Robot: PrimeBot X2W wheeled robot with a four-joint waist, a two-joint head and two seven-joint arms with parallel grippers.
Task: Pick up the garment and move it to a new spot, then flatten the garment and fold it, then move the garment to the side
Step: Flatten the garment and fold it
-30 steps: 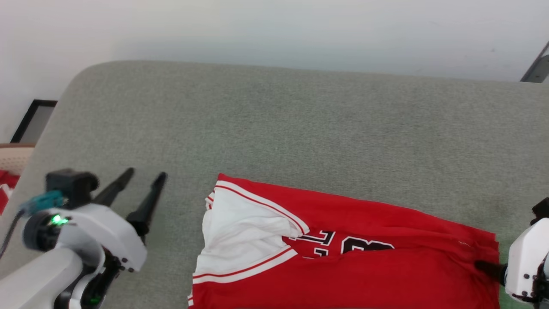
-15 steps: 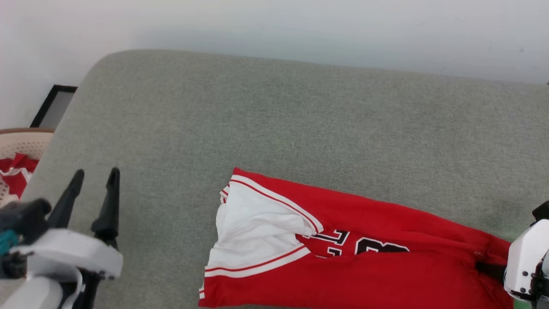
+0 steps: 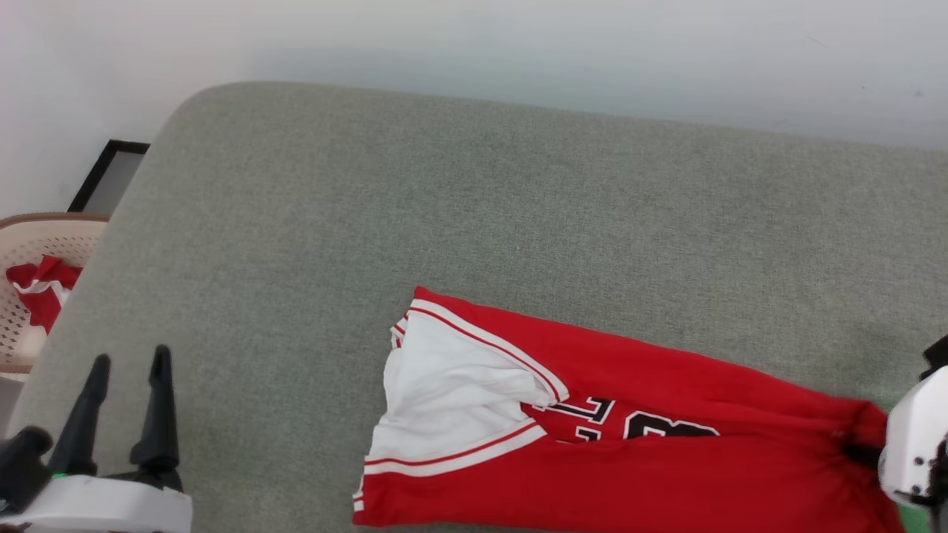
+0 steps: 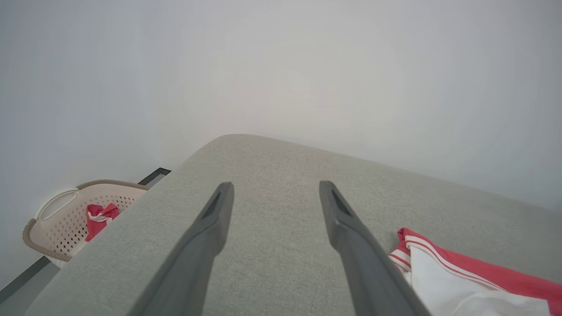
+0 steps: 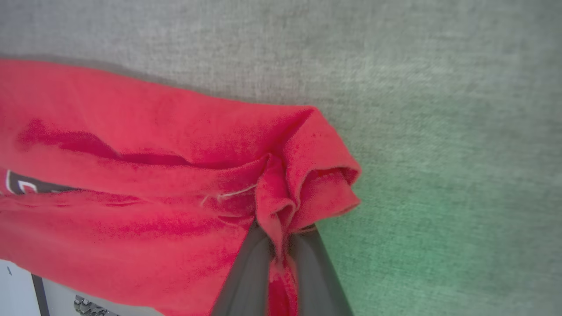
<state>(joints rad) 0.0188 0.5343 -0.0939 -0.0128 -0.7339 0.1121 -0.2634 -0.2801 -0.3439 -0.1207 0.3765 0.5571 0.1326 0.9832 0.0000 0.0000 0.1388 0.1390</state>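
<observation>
At the far left, beside the grey upholstered surface, a pale basket is seen with a small red cloth inside; this is not the task's piece.

Next, the left tool is held over the bare left part of the surface. Its fingers are spread wide and nothing is held between them. In the left wrist view only grey fabric lies between its fingers, with the garment off to one side.

Further right, the garment is laid as a long band along the near edge of the surface. A white sleeve is turned over its left end. The black lettering is partly covered by a lengthwise crease, so the cloth is not flat.

At the far right, the right tool is closed on the bunched right end of the garment. In the right wrist view red cloth is pinched between its fingers and gathered into folds above them.

A one-sided grip has thus been taken, and it is judged that a pull or lift of that end is in hand. The garment rests wholly on the surface. Whether the move to a new spot is done cannot be told. A proper flattening, the fold and the move to the side are judged to be left.
</observation>
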